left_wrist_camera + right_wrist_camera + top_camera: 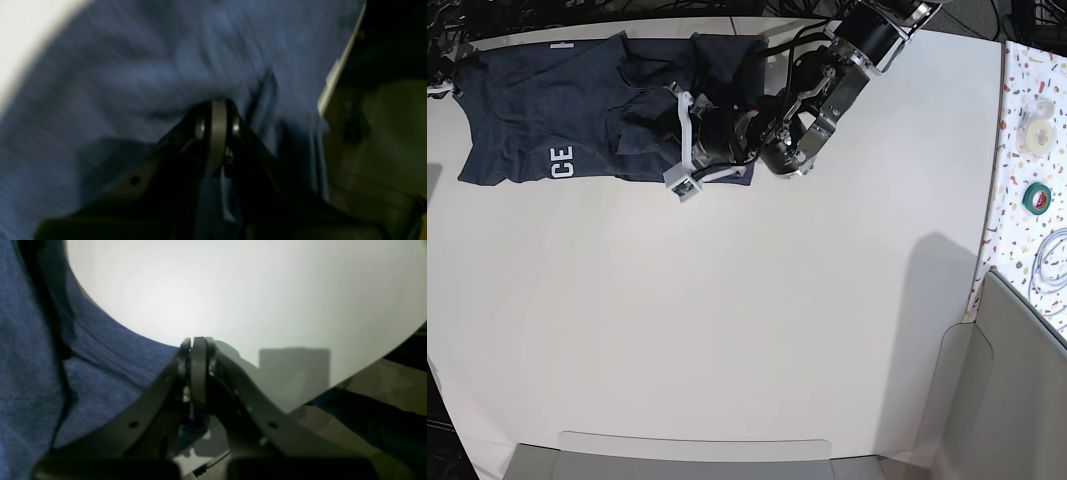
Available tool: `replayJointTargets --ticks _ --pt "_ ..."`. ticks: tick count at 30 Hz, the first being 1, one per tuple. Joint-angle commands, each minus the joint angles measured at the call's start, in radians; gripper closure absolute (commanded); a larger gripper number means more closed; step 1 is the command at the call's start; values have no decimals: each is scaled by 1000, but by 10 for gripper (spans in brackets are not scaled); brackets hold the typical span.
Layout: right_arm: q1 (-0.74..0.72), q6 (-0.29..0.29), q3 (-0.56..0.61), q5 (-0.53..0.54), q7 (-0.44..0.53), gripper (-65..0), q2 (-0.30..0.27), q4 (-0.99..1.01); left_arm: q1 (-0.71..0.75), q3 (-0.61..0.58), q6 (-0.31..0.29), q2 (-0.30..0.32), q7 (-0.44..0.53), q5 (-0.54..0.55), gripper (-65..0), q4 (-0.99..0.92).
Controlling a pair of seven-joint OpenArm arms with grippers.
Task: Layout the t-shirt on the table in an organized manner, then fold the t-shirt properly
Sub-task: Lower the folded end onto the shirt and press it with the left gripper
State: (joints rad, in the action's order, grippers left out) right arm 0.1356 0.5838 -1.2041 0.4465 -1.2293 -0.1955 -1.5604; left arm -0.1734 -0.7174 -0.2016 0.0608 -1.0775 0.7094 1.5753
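Observation:
The dark blue t-shirt (537, 100) lies crumpled along the far left of the white table (727, 320), with white letters near its lower edge. My left arm reaches in from the top right, its wrist (689, 145) over the shirt's right part. In the blurred left wrist view my left gripper (217, 105) is shut, with nothing held between its fingers. My right gripper (197, 340) is also shut at the edge of the t-shirt (30, 366), with blue cloth caught low between its fingers. The right arm does not show clearly in the base view.
A speckled strip (1017, 150) runs along the right side, carrying a white roll (1034, 118), a green tape roll (1035, 198) and a cable (1052, 260). Grey panels stand at the bottom (697, 460) and the lower right (1017, 400). The table's edge (337, 66) lies close to my left gripper.

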Motion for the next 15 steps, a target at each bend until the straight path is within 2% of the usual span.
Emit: replayJointTargets --ticks 1,5,10,13,15 --pt "0 2 -4 10 18 0 -20 -21 -27 8 -3 -17 24 16 -21 1" --pt "0 2 -4 10 18 0 -20 -21 -56 31 0 -46 67 16 -21 -31" --pt "-3 3 -4 10 18 0 -22 -21 -15 213 0 -103 73 16 -18 -26" --pt "-3 3 -4 10 18 0 -22 -18 24 328 0 -108 38 16 -20 4" --pt "-4 3 -4 10 18 0 -22 -16 45 376 0 -74 -36 16 -18 44"
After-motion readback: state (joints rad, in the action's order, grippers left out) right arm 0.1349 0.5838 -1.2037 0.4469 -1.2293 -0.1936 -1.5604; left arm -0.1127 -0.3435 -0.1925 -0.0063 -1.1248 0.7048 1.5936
